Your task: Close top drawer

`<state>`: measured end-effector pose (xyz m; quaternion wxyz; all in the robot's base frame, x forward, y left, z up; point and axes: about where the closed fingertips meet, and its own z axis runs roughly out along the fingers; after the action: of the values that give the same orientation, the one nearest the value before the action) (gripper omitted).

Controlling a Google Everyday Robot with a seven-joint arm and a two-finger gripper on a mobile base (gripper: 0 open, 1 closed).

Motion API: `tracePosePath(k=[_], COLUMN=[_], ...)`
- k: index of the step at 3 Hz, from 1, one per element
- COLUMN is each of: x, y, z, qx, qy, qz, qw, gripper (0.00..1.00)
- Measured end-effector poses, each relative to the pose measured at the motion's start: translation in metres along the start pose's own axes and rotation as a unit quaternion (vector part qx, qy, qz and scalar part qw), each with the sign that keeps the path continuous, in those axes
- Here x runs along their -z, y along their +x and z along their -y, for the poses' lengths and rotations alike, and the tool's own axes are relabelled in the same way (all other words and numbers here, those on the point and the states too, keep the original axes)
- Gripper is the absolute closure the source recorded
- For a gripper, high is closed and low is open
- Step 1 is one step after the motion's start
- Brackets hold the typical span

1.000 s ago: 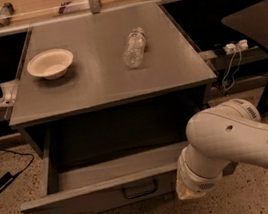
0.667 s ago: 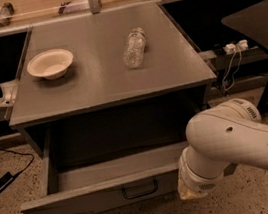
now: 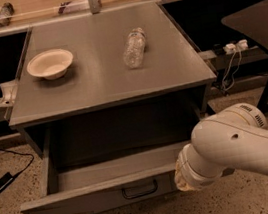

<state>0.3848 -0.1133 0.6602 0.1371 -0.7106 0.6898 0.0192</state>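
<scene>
The top drawer [image 3: 95, 198] of the grey wood-grain cabinet stands pulled far out toward the camera. Its long flat front carries a small dark bail handle [image 3: 140, 189] at centre, and the inside looks empty. My white arm [image 3: 241, 145] reaches in from the right. Its wrist end [image 3: 185, 176] sits against the right part of the drawer front, just right of the handle. My gripper is hidden behind this wrist end, at the drawer front.
On the cabinet top [image 3: 96, 89] lie a cream bowl [image 3: 49, 63] at the left and a clear plastic bottle [image 3: 134, 47] on its side at centre. A dark table [image 3: 256, 18] stands at the right. A black cable and adapter [image 3: 4, 181] lie on the floor at the left.
</scene>
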Motion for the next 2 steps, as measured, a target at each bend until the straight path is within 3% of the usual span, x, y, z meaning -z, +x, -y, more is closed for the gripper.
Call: tracePosePath(k=[1, 2], x=[-0.006, -0.024], y=[-0.005, -0.016], z=[0.010, 0.032], qx=[0.011, 0.015], qy=[0.009, 0.000], qz=[0.016, 0.035], qw=[0.9998, 0.9993], gripper=[1.00, 1.00])
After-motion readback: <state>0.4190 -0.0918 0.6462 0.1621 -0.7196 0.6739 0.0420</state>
